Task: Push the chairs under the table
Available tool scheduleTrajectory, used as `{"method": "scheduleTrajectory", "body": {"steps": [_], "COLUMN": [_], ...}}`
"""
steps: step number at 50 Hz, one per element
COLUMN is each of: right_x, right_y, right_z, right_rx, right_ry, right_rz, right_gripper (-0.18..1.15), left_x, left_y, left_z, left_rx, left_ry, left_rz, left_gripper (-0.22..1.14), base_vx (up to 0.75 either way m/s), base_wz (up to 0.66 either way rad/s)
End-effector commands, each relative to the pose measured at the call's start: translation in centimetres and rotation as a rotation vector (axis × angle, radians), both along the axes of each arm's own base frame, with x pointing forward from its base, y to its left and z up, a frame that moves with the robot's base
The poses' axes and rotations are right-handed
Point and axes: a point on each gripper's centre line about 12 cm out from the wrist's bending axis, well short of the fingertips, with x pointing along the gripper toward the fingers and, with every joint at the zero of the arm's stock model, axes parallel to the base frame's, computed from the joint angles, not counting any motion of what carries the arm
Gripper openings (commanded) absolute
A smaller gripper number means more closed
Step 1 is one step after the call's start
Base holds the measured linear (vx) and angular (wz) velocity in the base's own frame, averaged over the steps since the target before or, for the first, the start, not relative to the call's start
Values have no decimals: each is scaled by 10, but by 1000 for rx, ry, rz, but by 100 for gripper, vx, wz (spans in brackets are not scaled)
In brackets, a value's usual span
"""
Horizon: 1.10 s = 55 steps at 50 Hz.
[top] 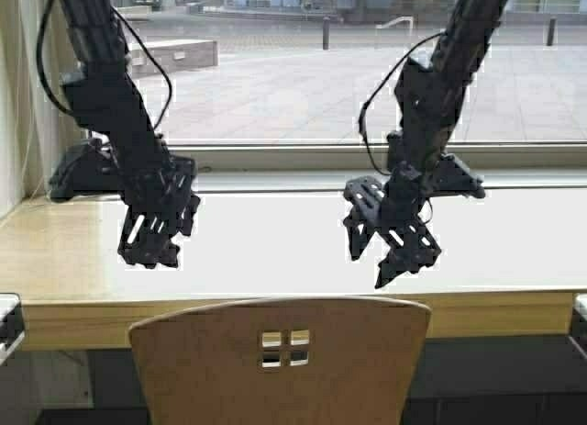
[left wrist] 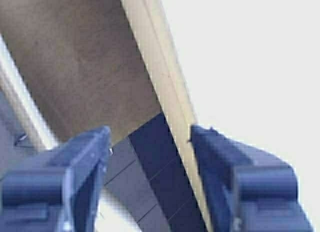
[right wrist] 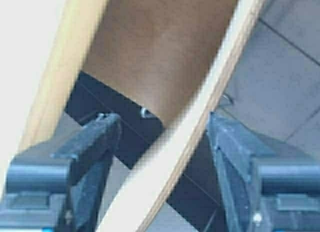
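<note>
chair (top: 348,352): light tan wood, four small square holes in a block
table (top: 275,251): glossy pale cream top, light wood front edge
my left gripper (top: 151,241): black
my right gripper (top: 394,251): black

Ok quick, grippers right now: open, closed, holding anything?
Left gripper: open, holding nothing, above the table.
Right gripper: open, holding nothing, above the chair backrest.

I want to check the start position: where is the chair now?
In the high view, the chair is bottom centre, close before the table edge, below and between both grippers.
</note>
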Motion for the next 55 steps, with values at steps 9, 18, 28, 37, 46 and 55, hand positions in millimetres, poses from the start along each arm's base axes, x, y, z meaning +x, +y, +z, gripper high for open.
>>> {"method": "scheduleTrajectory", "body": {"steps": [9,18,28,37,46,55], "right_x": [-18,-29,-37,-43,-54,-43], "right_y": [-8,-3,-3,2,11,5], "right_z": [56,52,44,41,43,44], "right_rx": [-47,-121,-147,-156,-150,-157], "right_ry": [-124,-147,-136,-135,-135,-150], "right_rz": [61,209,228,246,266,255], "right_gripper": [87,87,86,86,86,86], "left_x": [-25,-54,-69,-72,-81,-80], "left_y": [-12,-29,-22,-22,-25,-32], "left_z": [39,31,24,16,10,12], "left_rx": [27,86,126,153,167,157], "left_ry": [-84,-92,-99,-97,-80,-91], "left_rz": [-133,-275,-305,-354,-426,-437], "left_gripper": [84,83,76,68,67,67], "base_vx": [-6,-6,-13,-22,-24,-28], "base_wz": [16,30,46,44,32,24]}}
